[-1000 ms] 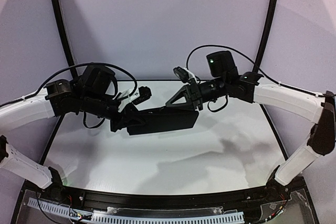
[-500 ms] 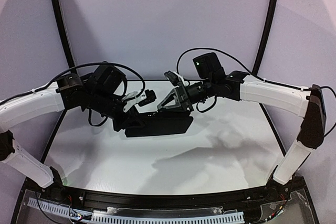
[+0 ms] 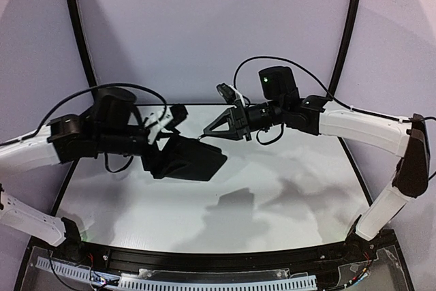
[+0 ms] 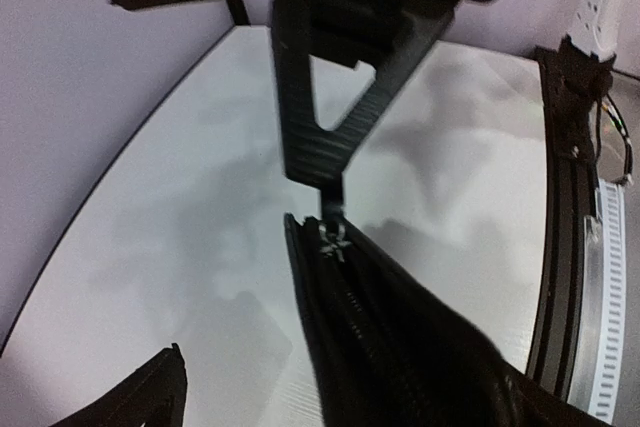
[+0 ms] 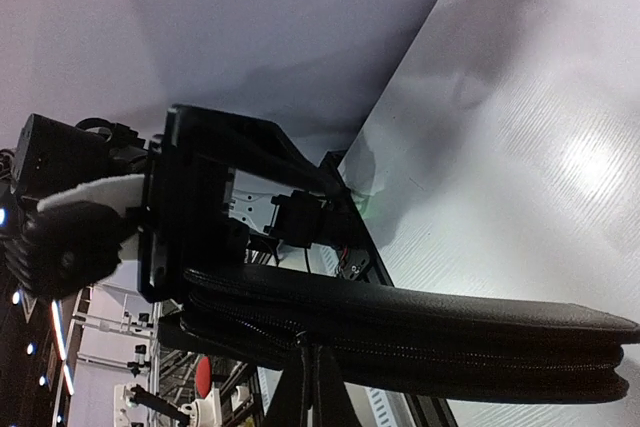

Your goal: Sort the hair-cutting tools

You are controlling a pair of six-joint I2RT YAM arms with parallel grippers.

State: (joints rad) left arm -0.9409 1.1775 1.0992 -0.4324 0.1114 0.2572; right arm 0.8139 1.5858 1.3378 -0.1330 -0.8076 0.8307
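Tabletop [image 3: 286,189] underneath, hard landing. Black zip case [image 3: 187,158] hangs in air above it, between my two arms. Combs and scissors nowhere in sight, guessing they're inside. My left claw [image 3: 169,119] is closed, clamping case. My right claw [image 3: 206,134] is pressed together on tiny zip pull [image 4: 331,237]. Worries: pull slips out, case drops. Or zip runs open under load, tools spill.

We can't pick out the combs or the scissors in any view at this moment; they're hidden from us. All we get is the black zip case [image 3: 187,158], tilted, up off the table [image 3: 286,189], its zipper running along its edge.
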